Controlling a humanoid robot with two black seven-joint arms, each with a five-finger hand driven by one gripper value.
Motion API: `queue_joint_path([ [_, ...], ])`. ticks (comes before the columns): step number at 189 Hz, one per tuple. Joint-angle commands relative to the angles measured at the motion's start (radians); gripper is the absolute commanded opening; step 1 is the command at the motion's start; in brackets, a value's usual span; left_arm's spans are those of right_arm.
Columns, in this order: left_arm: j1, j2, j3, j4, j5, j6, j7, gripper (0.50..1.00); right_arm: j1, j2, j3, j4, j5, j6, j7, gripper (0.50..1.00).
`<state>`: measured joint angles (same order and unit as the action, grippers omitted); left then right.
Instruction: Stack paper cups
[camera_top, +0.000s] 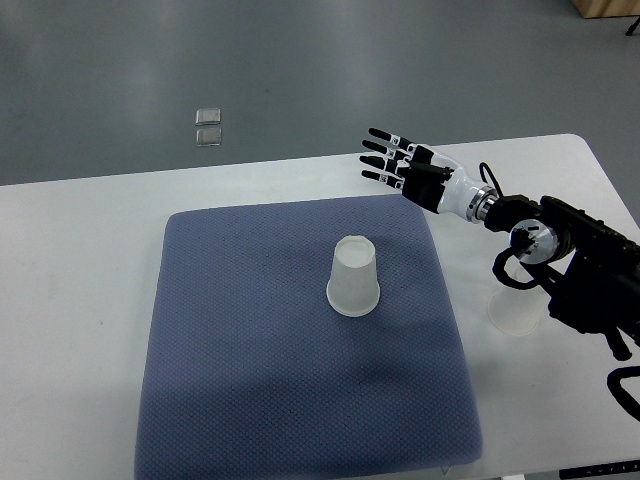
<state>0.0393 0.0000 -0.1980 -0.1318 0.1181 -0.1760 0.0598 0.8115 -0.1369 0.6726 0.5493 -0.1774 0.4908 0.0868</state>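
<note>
A translucent white paper cup (354, 277) stands upside down near the middle of the blue-grey mat (230, 350). A second cup (514, 311) stands on the bare white table right of the mat, partly hidden under my right forearm. My right hand (388, 159) hovers over the mat's far right corner, above and to the right of the middle cup. Its fingers are spread and point left, and they hold nothing. No left arm shows.
The white table (80, 270) ends against grey floor at the back. Two small square plates (209, 125) lie on the floor beyond the edge. My black right forearm (580, 265) covers the table's right side.
</note>
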Motion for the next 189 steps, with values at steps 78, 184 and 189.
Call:
queue_joint_path([
  [78, -0.001, 0.0, 0.0, 0.011, -0.002, 0.0, -0.002, 1.0, 0.009, -0.013, 0.002, 0.001, -0.001, -0.001, 0.004, 0.926],
  [184, -0.001, 0.0, 0.002, 0.008, -0.002, 0.0, -0.002, 1.0, 0.04, -0.093, 0.001, 0.012, -0.039, 0.12, 0.011, 0.926],
  [189, -0.001, 0.0, 0.002, 0.008, -0.002, 0.0, -0.002, 1.0, 0.041, -0.096, 0.001, 0.012, -0.039, 0.12, 0.011, 0.926],
])
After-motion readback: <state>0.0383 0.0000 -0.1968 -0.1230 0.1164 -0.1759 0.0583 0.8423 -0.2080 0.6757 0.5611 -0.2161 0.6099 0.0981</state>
